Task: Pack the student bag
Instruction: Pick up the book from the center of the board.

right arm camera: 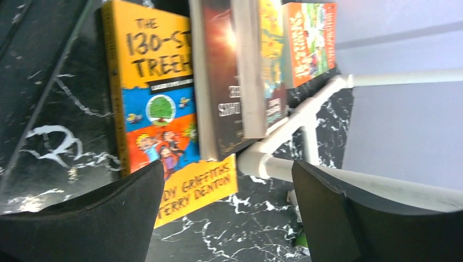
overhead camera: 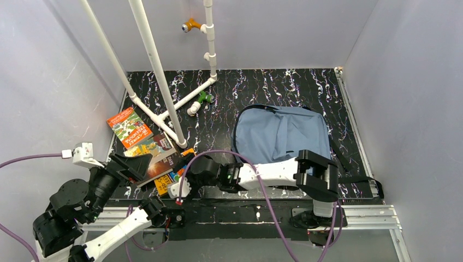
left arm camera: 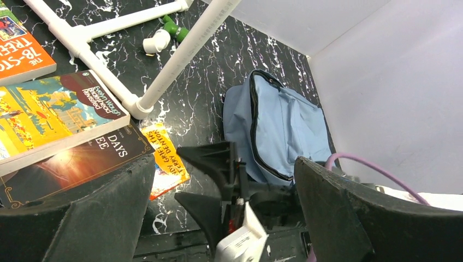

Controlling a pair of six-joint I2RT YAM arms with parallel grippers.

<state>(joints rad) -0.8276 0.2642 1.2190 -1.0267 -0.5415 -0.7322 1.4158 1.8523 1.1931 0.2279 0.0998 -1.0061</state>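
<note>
Seen from above, the bag (overhead camera: 281, 134) lies flat on the worktop's (overhead camera: 273, 87) right half, and the right arm is stretched leftward towards the books (overhead camera: 155, 155). In the left wrist view, the left gripper (left arm camera: 224, 164) is spread wide and empty. In the right wrist view, the right gripper (right arm camera: 226, 169) is likewise spread wide with nothing held, and is pointed at a yellow book (right arm camera: 158, 98).

Top overhead; both wrists low, sharing books (right arm camera: 158, 98).

Matt cloth student bag (overhead camera: 281, 131), glossy paper book covers (overhead camera: 129, 126), smooth plastic pipes (overhead camera: 158, 71) — smooth marbled tabletop (overhead camera: 284, 87)
</note>
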